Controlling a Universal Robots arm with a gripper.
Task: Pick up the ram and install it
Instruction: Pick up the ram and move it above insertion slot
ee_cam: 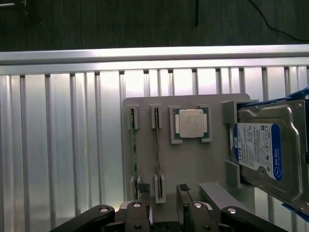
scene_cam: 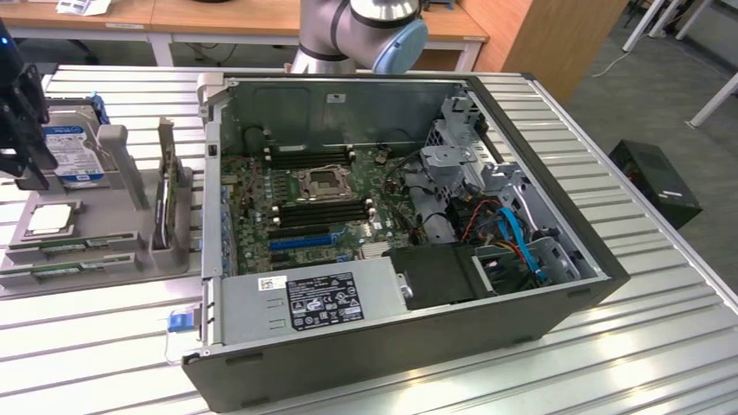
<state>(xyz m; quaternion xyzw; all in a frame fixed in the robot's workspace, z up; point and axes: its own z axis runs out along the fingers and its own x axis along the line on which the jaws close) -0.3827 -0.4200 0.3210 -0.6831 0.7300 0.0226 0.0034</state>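
Claw wide, empty, over tray on counter. 2 rams sit edge-up in tray; one ram lines up between the fingers, other ram just beside

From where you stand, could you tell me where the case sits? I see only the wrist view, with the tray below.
Observer: The open case stands close beside the tray, on the exterior view's right of it.
Operator: Thank you. Are the memory slots free?
Observer: The black slots beside the socket look empty, as far as I can tell.
Operator: And where is my gripper?
Observer: The gripper hangs open at the exterior view's left edge, above the tray and touching nothing. Both ram sticks lie in their holders.
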